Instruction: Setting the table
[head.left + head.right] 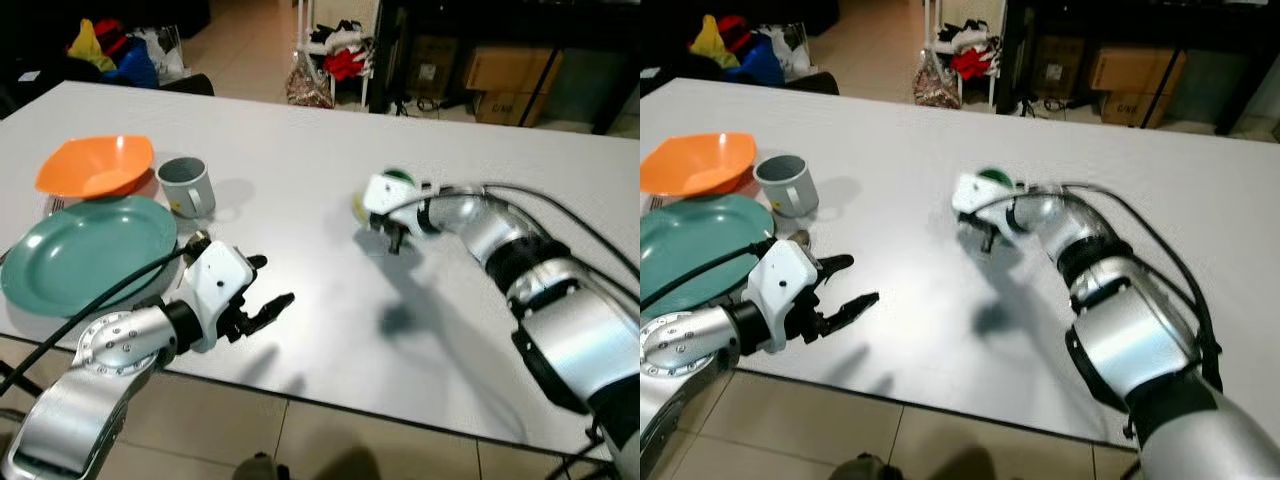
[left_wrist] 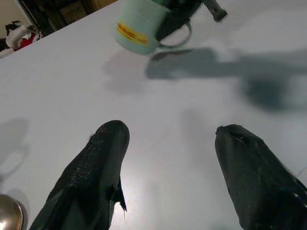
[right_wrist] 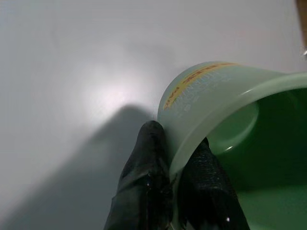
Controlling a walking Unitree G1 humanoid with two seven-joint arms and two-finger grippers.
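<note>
Right gripper [image 3: 175, 184] clamped on green mug [image 3: 225, 115] rim, one finger inside; looks like light, stiff, slick plastic, so the rim pinch may slip. Left gripper [image 1: 262, 285] spread, empty.

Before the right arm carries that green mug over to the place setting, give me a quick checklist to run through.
1. Grip: right gripper pinches the green mug's rim, one finger outside, one inside: ok.
2. Mug level: tilted in the right wrist view: not ok.
3. Mug contents: interior looks empty: ok.
4. Left gripper open, holding nothing: ok.
5. Setting: teal plate, orange bowl, grey mug already crowd that end: not ok.
6. Mug off the table: cannot tell.
</note>
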